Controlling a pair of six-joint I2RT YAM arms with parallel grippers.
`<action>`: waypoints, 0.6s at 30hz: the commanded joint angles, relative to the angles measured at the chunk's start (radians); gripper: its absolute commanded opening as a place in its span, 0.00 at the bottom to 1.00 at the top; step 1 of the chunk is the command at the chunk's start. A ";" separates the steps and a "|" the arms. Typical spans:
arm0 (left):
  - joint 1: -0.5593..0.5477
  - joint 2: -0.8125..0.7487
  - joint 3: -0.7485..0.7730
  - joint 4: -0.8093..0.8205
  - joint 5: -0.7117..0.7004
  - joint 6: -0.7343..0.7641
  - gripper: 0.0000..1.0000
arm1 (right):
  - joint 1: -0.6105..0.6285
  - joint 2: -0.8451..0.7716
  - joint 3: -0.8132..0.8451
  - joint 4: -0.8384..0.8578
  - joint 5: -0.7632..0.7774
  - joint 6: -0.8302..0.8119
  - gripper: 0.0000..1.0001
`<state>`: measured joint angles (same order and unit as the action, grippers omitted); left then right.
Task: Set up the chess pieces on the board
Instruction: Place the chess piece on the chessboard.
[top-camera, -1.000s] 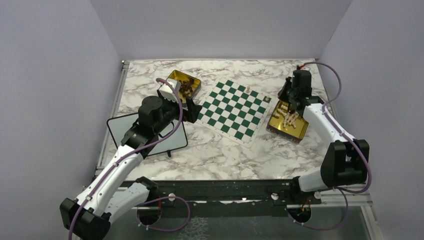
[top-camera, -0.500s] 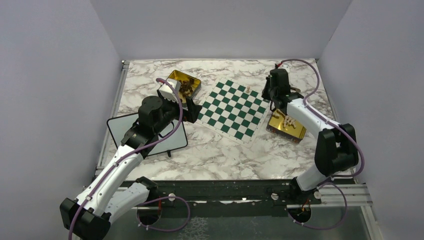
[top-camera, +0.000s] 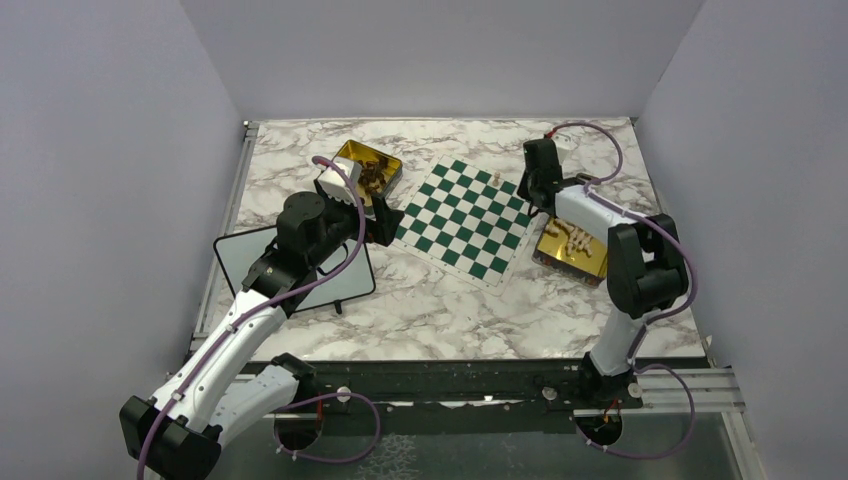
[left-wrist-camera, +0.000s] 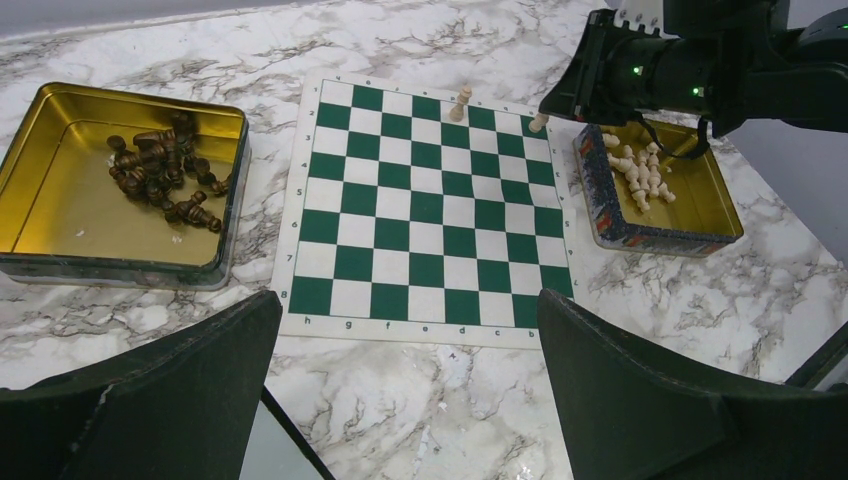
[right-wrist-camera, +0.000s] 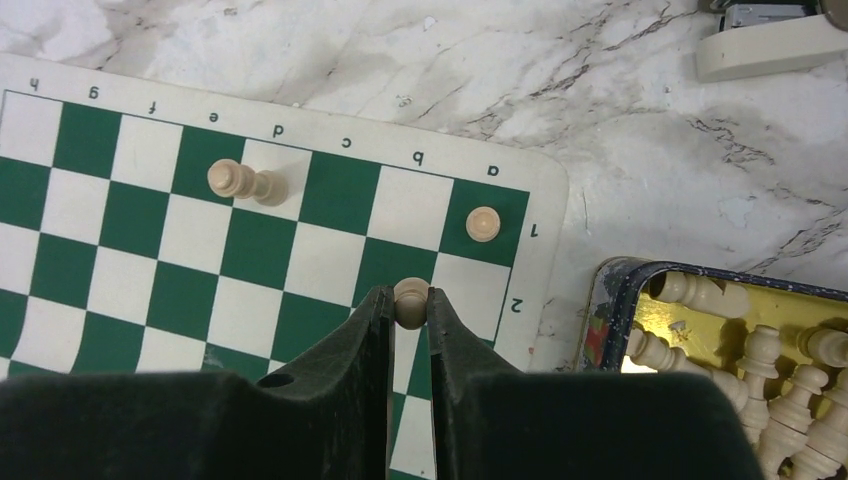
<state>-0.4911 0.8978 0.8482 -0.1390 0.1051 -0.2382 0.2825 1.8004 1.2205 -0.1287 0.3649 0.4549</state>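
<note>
Squarely between the black fingers of the right gripper (right-wrist-camera: 409, 308) sits a pale chess piece (right-wrist-camera: 410, 292), its rounded head pinched by jaws drawn nearly together. It is held over the board (right-wrist-camera: 150, 262) near the corner lettered a and b. The board is a thin, flat mat of dark green and white squares with a white lettered border, lying at an angle on the marble table (top-camera: 440, 300). Two more pale turned figures stand on it: a corner piece (right-wrist-camera: 483, 223) on the last square and a second standing piece (right-wrist-camera: 240, 182) a few squares along the same edge row. Just beside that corner lies a shiny gold tin (right-wrist-camera: 608, 310) with worn dark walls, holding a heap of pale pieces (right-wrist-camera: 790, 400). Across the board, a second gold tin (left-wrist-camera: 70, 200) holds dark brown pieces (left-wrist-camera: 160, 172). The left gripper (left-wrist-camera: 408, 295) hangs near the board's opposite side, jaws spread wide, beside a black-framed whiteboard (top-camera: 235, 258).
</note>
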 joint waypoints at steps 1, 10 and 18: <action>-0.003 -0.007 -0.006 0.021 -0.002 0.010 0.99 | 0.001 0.047 0.038 -0.025 0.060 0.055 0.20; -0.003 -0.009 -0.005 0.018 -0.005 0.013 0.99 | -0.002 0.084 0.023 -0.042 0.091 0.083 0.20; -0.003 -0.008 -0.005 0.016 -0.009 0.014 0.99 | -0.005 0.103 0.031 -0.073 0.090 0.102 0.23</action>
<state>-0.4915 0.8978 0.8482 -0.1394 0.1047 -0.2375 0.2813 1.8835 1.2278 -0.1787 0.4229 0.5320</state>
